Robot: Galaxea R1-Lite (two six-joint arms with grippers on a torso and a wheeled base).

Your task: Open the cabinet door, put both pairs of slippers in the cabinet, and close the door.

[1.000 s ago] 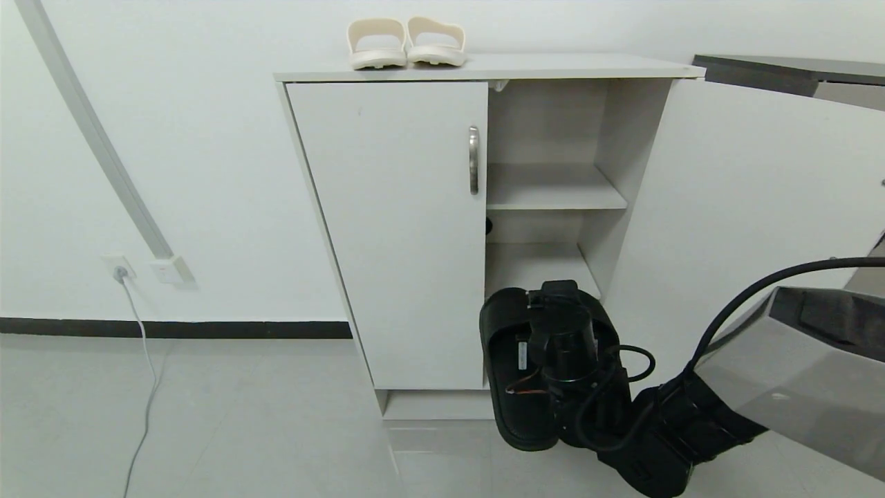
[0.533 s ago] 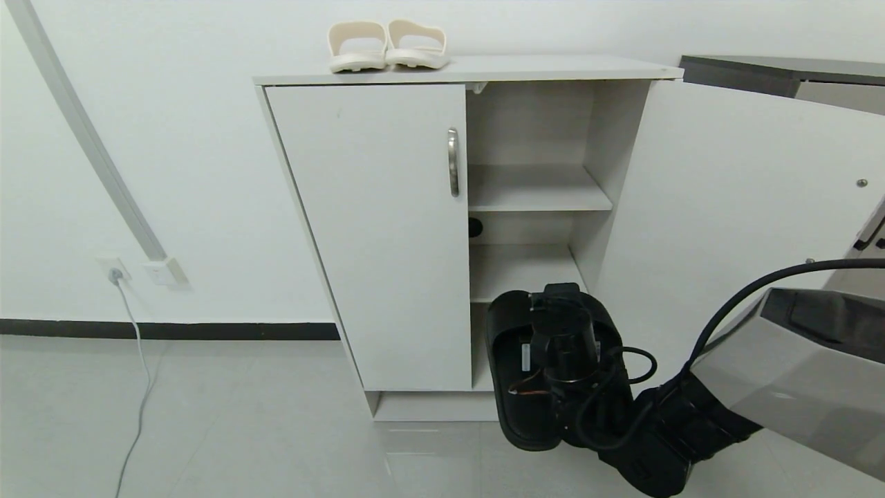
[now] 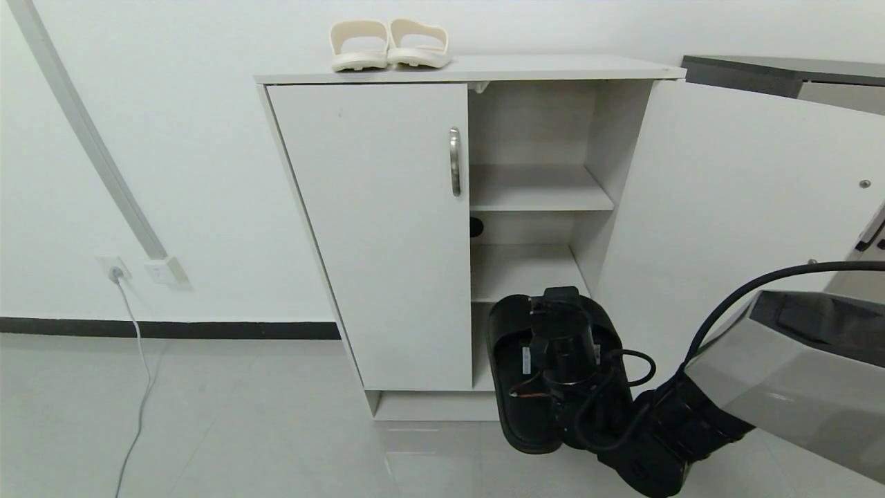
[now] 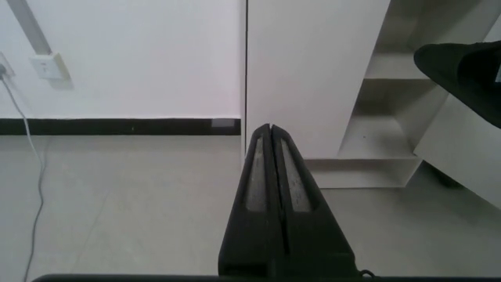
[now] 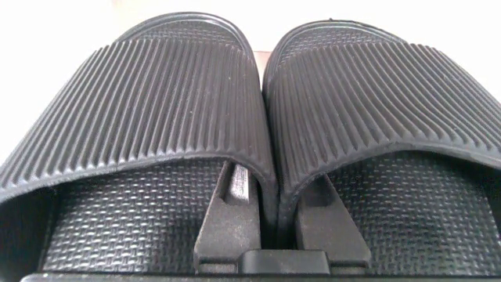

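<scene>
Right gripper [image 5: 270,205] was clamped on the pair of black ribbed rubber slippers [image 3: 515,377], one finger inside each slipper under the strap, pinching the two adjoining inner walls together. The pair hung toes-forward in front of the open right half of the white two-door wooden cabinet [image 3: 553,67], low down by the bottom compartment and above the floor; I couldn't tell whether the toes had crossed the opening. Left gripper [image 4: 271,141] was closed on nothing, off to the left over the grey tiled floor [image 4: 117,204]. Risks as I judged them: the grip was only a pinch on soft sidewalls, so either slipper could sag or peel out if the toes clipped the lower shelf [image 3: 522,273] or the edge of the closed left door [image 3: 373,228]. The left slipper sat close to that door edge, so drift to the left would snag it. The arm ran right beside the open right door [image 3: 733,207], and a bump could swing it. Count: two pairs, four slippers in all, with the cream foam slippers [image 3: 388,45] side by side on the cabinet top, not yet stowed. Two doors, one open and one shut, one metal bar handle [image 3: 454,161], and two shelf boards visible, upper shelf [image 3: 539,190] included, both bare.
</scene>
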